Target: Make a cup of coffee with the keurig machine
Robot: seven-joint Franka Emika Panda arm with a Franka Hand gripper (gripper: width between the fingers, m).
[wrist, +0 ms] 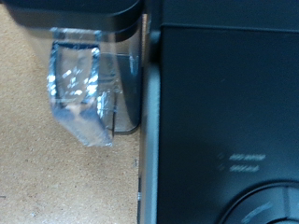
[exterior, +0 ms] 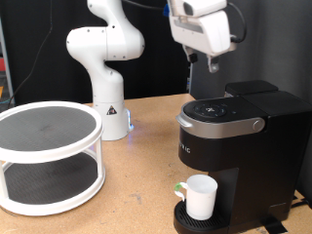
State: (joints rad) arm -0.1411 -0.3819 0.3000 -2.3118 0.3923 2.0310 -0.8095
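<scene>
Here, glossy white cup (exterior: 202, 196), boxy matte keurig machine (exterior: 237, 151)

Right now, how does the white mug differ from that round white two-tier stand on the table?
The cup is small, solid and open-topped with a handle; the round stand is far wider, with two dark mesh shelves on posts. The cup sits on the keurig machine drip base at the exterior view's bottom right; the stand rests on the wooden table at the left. Both are white and upright.

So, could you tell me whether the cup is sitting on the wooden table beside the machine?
No, the cup stands on the round drip base of the keurig machine, under its closed lid.
</scene>
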